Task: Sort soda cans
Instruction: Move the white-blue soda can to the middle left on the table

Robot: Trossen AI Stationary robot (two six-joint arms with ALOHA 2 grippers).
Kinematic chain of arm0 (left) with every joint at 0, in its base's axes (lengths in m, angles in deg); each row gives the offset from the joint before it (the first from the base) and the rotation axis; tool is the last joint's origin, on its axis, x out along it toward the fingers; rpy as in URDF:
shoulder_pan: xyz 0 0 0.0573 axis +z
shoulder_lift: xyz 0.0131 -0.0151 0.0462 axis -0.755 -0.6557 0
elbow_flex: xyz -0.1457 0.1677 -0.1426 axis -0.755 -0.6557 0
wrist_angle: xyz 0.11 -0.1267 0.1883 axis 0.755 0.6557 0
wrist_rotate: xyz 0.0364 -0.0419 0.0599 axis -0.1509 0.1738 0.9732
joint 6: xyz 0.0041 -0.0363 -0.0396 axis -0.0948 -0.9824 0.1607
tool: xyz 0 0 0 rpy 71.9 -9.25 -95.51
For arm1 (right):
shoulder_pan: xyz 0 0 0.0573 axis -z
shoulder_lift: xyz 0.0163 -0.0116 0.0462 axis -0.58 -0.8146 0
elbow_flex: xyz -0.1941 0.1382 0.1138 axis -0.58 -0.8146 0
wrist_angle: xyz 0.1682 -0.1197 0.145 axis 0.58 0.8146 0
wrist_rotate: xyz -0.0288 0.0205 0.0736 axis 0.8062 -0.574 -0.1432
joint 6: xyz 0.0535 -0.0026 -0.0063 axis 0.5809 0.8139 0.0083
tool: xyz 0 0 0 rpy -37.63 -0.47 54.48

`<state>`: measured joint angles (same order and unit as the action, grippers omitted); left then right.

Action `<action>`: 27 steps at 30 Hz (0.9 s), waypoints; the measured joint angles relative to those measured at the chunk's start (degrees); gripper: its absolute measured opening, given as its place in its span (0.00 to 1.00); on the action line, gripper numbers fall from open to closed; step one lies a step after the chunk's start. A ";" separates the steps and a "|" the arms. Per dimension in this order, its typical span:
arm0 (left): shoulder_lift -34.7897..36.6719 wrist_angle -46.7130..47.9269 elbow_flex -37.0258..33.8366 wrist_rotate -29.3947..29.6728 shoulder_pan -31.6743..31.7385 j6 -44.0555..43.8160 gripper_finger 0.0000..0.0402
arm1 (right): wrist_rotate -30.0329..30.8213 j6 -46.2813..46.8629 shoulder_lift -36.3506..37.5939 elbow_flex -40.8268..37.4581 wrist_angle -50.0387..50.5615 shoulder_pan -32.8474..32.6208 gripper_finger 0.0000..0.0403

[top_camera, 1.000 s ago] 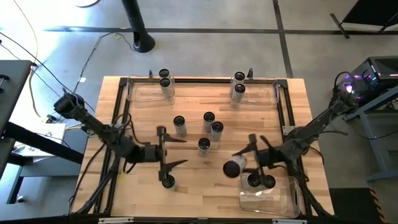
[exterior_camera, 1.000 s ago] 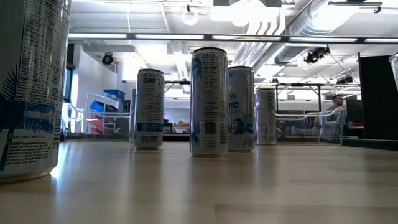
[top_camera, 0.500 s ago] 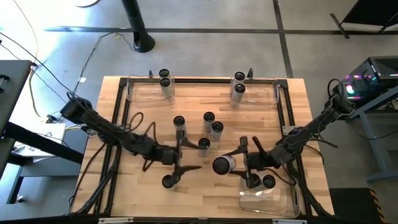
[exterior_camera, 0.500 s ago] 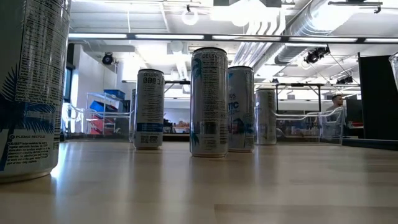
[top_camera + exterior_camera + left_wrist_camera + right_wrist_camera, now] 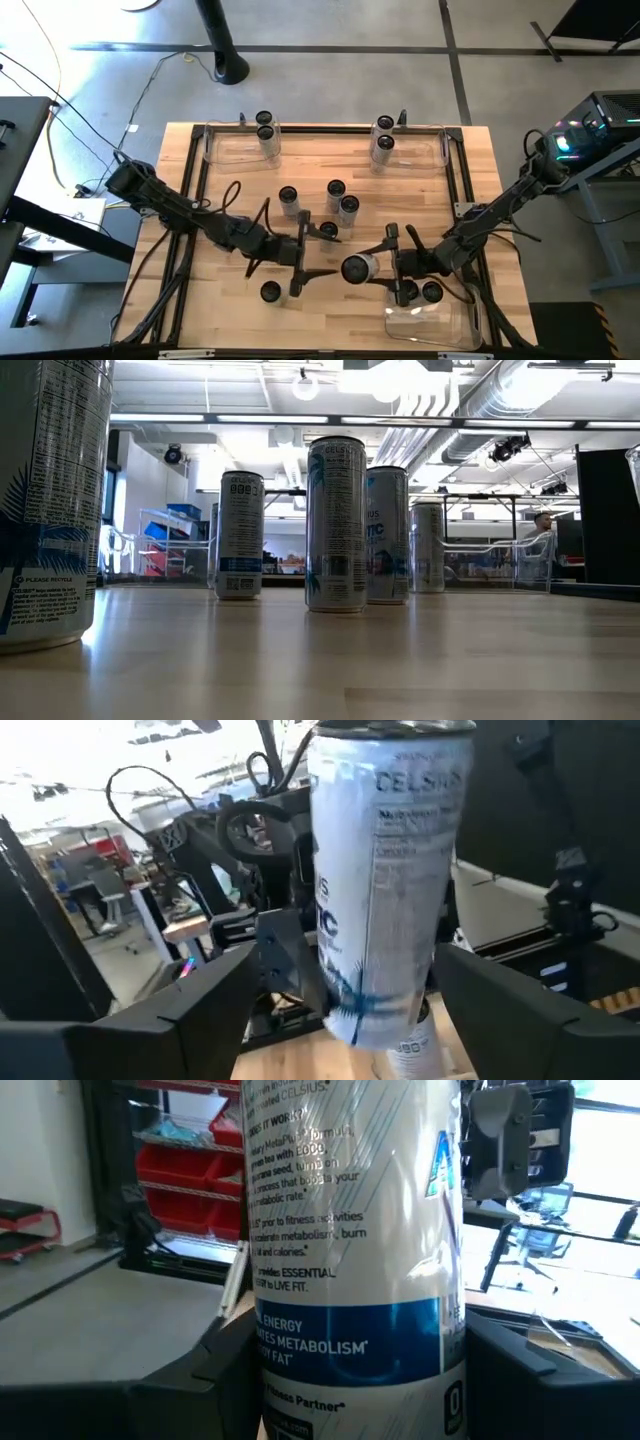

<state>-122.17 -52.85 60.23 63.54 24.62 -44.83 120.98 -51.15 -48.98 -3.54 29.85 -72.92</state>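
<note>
Left gripper (image 5: 303, 262) high over mid worktop (image 5: 230, 190); fingers (image 5: 297, 285) spread wide, nothing clamped. Left wrist view: one tall white-and-blue aluminium can (image 5: 385, 880) upright between the two dark fingers (image 5: 180, 1020), gaps showing on both sides; contact cannot be confirmed. High view: that looks like the dark-topped can (image 5: 327, 232) held by the right gripper, just past the fingertips, closer to the near finger.

Right gripper (image 5: 390, 255) holds a white-and-blue can w/ silvery rim (image 5: 357, 268), upright, top facing up. Right wrist view: can body (image 5: 355, 1250) fills the space between the fingers (image 5: 210, 1370), both touching its sides — gripping.

Other cans, high view:
- three upright (image 5: 289, 200) (image 5: 336, 190) (image 5: 348, 209) beyond the left fingers, towards far edge.
- one lone (image 5: 270, 292) on near side of left fingers, close to near edge.
- two (image 5: 408, 291) (image 5: 432, 292) in clear plastic rectangular bin (image 5: 440, 325), just behind right fingers.
- pair (image 5: 265, 127) in clear bin (image 5: 225, 150) at far left; pair (image 5: 384, 138) in clear bin (image 5: 425, 152) at far right.

Low view: several cans upright on wooden worktop; tallest-looking centre can (image 5: 336, 525) overlapping the can to its right; no fingers in view. A person (image 5: 541, 525) far off in the room behind.
</note>
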 joint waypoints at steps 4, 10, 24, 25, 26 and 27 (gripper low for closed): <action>0.00 2.39 0.00 -5.57 1.70 -3.72 0.80 | 0.42 -0.77 -1.30 0.00 -1.97 0.44 0.58; -0.03 0.77 0.00 -9.35 2.32 -5.41 0.82 | 0.19 -0.27 -2.30 0.00 -2.31 2.33 0.58; -4.65 -9.52 0.58 -4.42 2.76 -6.93 0.82 | -0.63 0.67 -2.40 0.00 -1.25 6.47 0.58; -5.08 -9.37 0.93 -4.33 2.80 -6.94 0.82 | -0.63 0.67 -2.42 0.00 -1.18 6.70 0.58; -5.46 -9.44 1.41 -4.14 2.88 -6.98 0.82 | -0.65 0.74 -2.42 0.00 -1.17 6.82 0.58; -5.61 -9.37 1.81 -4.27 3.07 -6.95 0.82 | -0.67 0.80 -2.42 0.00 -1.25 6.90 0.58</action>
<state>-127.78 -62.22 62.04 59.26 27.69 -51.79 120.31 -50.36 -51.40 -3.54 28.59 -66.02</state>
